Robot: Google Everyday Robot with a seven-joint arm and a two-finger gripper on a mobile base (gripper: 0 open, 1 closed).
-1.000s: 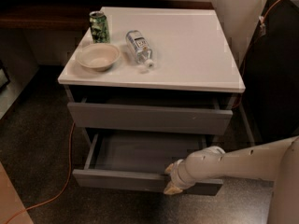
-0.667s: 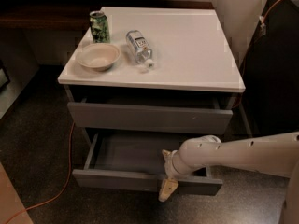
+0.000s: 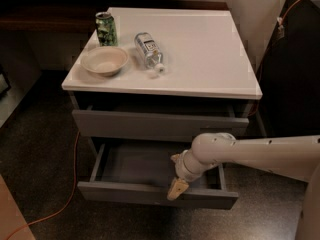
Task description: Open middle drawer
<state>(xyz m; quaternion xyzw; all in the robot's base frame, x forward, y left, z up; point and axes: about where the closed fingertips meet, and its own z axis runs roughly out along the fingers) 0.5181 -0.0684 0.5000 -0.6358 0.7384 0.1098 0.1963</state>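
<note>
Middle drawer [image 3: 130,193] sits well out from under the white-topped table [image 3: 200,49], its shallow grey inside showing. You can judge the opening as largely done, with only a release and retreat likely left. Your hand [image 3: 177,186] hangs over the drawer's front edge, right of centre. You cannot tell how far open it is, or whether it grips the front.

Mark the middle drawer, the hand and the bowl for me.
middle drawer [image 3: 125,194]: camera view, on its grey front panel.
hand [image 3: 177,185]: camera view, on its tan end at the drawer's front edge.
bowl [image 3: 105,61]: camera view, on its inside.
</note>
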